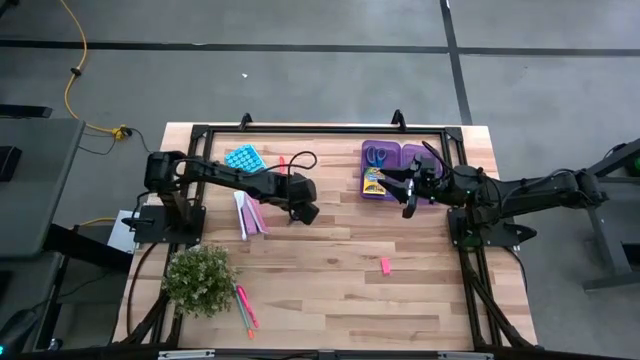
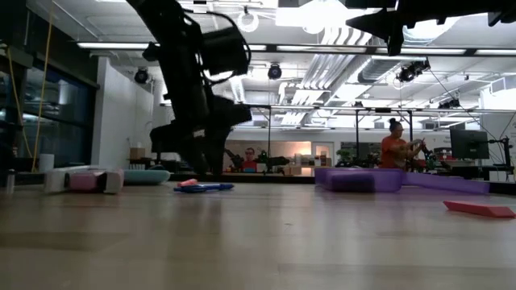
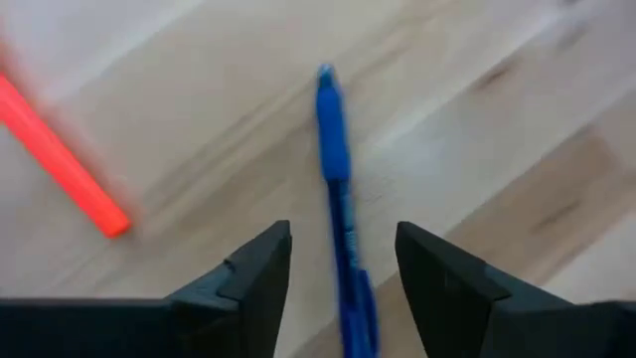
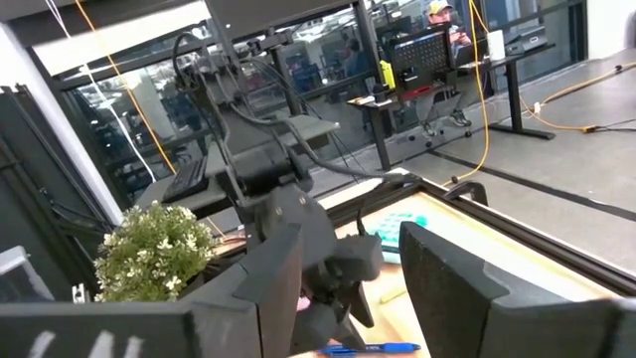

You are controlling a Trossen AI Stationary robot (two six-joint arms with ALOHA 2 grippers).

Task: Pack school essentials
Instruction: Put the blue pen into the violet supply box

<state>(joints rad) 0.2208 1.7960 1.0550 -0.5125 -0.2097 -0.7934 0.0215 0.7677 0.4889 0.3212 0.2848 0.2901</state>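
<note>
A blue pen (image 3: pixel 338 179) lies flat on the wooden table, and in the low view (image 2: pixel 205 187) too. My left gripper (image 3: pixel 343 234) is open just above it, pointing down, one finger on each side of the pen's near half; it stands at the table's middle left (image 1: pixel 303 212). An orange pen (image 3: pixel 60 149) lies beside it. My right gripper (image 1: pixel 398 192) is open and empty, raised beside the purple case (image 1: pixel 410 155). The case holds scissors (image 1: pixel 377 155) and a crayon box (image 1: pixel 373 183). A pink eraser (image 1: pixel 385 265) lies flat toward the near right.
A potted plant (image 1: pixel 198 278) stands at the near left, with pink and orange pens (image 1: pixel 245 308) lying next to it. Pink and white flat items (image 1: pixel 250 215) and a teal object (image 1: pixel 242 158) lie left of my left gripper. People sit in the room beyond the table.
</note>
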